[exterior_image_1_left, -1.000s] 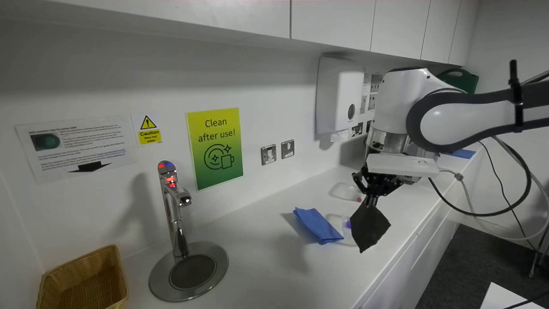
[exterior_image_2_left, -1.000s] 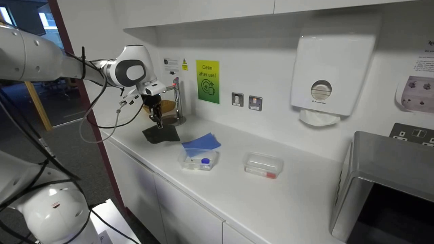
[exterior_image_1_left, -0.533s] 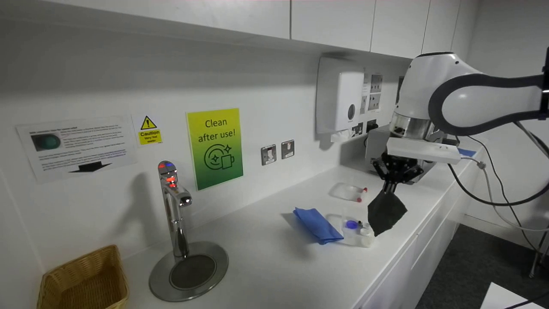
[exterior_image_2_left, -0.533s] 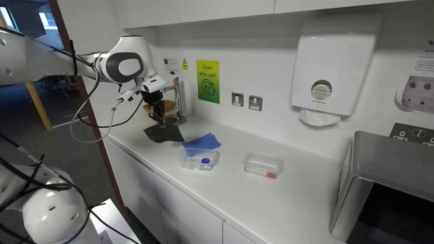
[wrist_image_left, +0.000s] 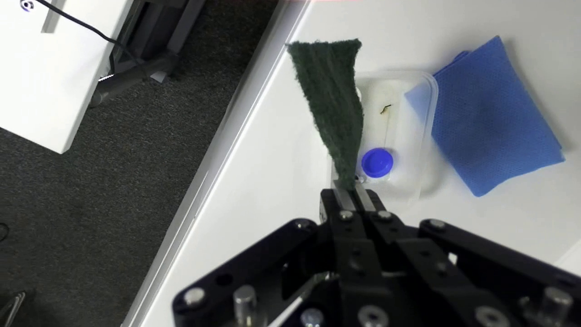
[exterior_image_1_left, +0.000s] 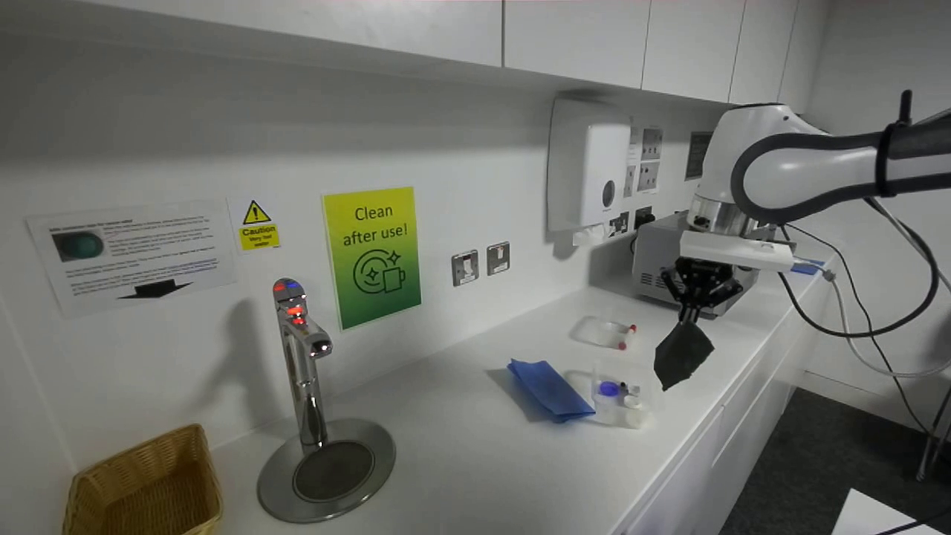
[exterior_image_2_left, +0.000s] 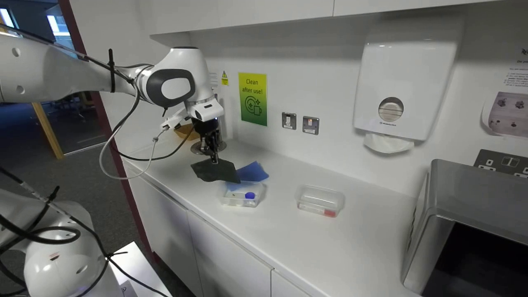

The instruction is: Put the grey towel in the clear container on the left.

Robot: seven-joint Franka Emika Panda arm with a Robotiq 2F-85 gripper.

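Black gripper (wrist_image_left: 352, 187), bolted linkage bars with bright screw heads, enters at bottom centre of the wrist view. Jaws narrow, pinching the grey towel (wrist_image_left: 333, 95) by one end.

Towel: dark charcoal, greenish in this light, nappy, edges ragged and fuzzy. Widens from the pinch to upper centre, overlapping the left part of the clear plastic container (wrist_image_left: 401, 136). In both exterior views it hangs below the fingertips as a soft, angular flap.

Container: thin translucent walls, rounded corners, lipped rim. Inside, a round glossy blue cap (wrist_image_left: 377, 162) and small pale items, hard to make out.

Blue cloth (wrist_image_left: 494, 113), right of the wrist frame: folded, matte, finely dimpled; one corner shows through the container wall.

Second clear tub (exterior_image_2_left: 321, 194), right of centre in an exterior view, with something red-ended inside.

Lower left in an exterior view: golden wicker basket (exterior_image_1_left: 148, 472), then polished chrome tap (exterior_image_1_left: 301, 364) on a round metal plate (exterior_image_1_left: 383, 457).

Counter (wrist_image_left: 254, 200) smooth, white; carpet (wrist_image_left: 150, 150) dark, flecked, left of the wrist frame.
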